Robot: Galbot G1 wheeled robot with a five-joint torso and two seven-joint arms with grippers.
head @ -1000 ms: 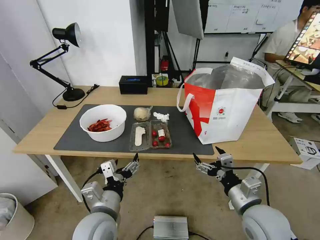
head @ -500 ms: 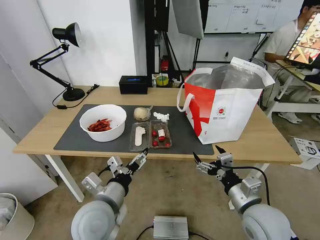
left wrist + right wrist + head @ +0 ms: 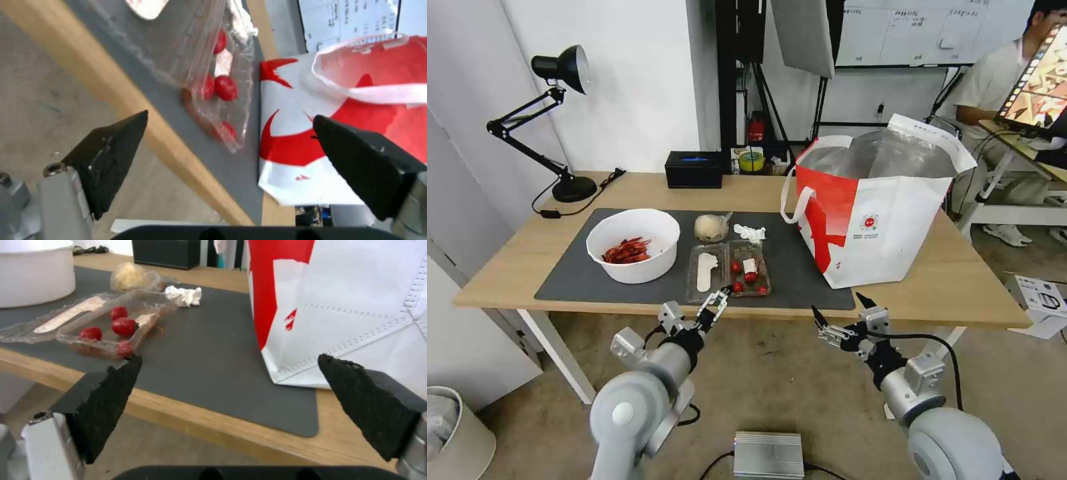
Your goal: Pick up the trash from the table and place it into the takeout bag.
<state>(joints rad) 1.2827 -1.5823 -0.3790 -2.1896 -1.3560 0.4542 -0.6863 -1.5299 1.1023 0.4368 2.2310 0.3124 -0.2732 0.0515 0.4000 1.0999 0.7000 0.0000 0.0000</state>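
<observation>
On the table's (image 3: 960,293) dark grey mat lies the trash: a white bowl (image 3: 634,253) with red scraps, a clear hinged tray (image 3: 727,270) with red bits, a crumpled tissue (image 3: 750,233) and a ball of plastic wrap (image 3: 711,227). The white-and-red takeout bag (image 3: 880,213) stands open at the right. My left gripper (image 3: 712,308) is open, just before the table's front edge below the tray (image 3: 209,66). My right gripper (image 3: 838,307) is open too, below the front edge near the bag (image 3: 347,306). Its wrist view shows the tray (image 3: 102,330), tissue (image 3: 184,295) and wrap (image 3: 129,276).
A black desk lamp (image 3: 560,120) and a black box (image 3: 694,169) stand at the table's back. A metal box (image 3: 768,453) lies on the floor between my arms, and a white bin (image 3: 454,433) sits lower left. Another desk is at the far right.
My left arm has swung forward and to the right, bringing its open gripper up to the table's front edge below the tray. The right gripper has barely moved.
</observation>
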